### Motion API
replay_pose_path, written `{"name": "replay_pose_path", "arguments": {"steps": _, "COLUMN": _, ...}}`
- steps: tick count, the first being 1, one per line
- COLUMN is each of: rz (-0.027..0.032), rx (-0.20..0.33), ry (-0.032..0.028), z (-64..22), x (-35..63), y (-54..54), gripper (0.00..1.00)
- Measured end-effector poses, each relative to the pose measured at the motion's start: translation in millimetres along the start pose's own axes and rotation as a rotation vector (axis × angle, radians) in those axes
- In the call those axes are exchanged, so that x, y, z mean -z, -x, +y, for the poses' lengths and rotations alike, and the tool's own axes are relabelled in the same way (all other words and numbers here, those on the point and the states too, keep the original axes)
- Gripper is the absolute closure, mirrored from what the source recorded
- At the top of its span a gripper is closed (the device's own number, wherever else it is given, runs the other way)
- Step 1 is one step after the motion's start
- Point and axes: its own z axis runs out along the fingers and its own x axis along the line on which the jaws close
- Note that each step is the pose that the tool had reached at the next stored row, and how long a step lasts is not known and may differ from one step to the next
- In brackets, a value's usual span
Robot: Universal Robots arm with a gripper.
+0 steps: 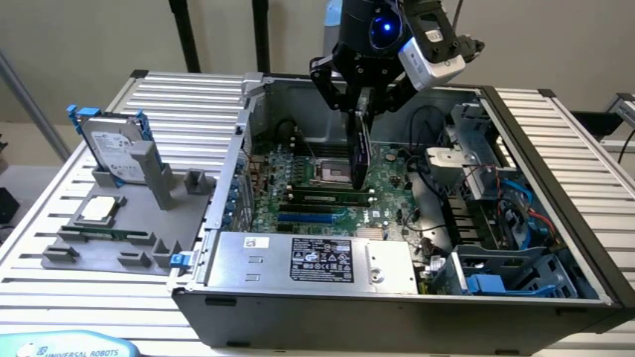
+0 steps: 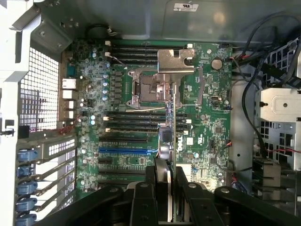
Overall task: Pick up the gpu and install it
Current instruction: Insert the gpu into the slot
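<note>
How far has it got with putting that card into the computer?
Pickup looks done: the gripper is shut on the gpu, holding it upright over the motherboard inside the open computer case. In hand: the card, its silver bracket end hanging toward the CPU socket. Left: seating it; the blue slot shows nothing plugged in.

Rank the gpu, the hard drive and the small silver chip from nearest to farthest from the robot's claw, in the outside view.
1. gpu: clamped in the gripper, above the motherboard.
2. hard drive: upright on the grey stand, exterior view's left.
3. silver chip: same stand, nearer the camera.
</note>
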Motion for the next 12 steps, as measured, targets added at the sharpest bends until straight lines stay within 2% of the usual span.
{"name": "replay_pose_path", "arguments": {"steps": 5, "rz": 0.0001, "rx": 0.005, "ry": 0.0002, "z": -0.1, "x": -0.5, "y": -1.5, "gripper": 0.73}}
{"name": "replay_pose_path", "arguments": {"steps": 12, "rz": 0.0078, "rx": 0.126, "ry": 0.0038, "z": -0.3, "x": -4.1, "y": -1.8, "gripper": 0.73}}
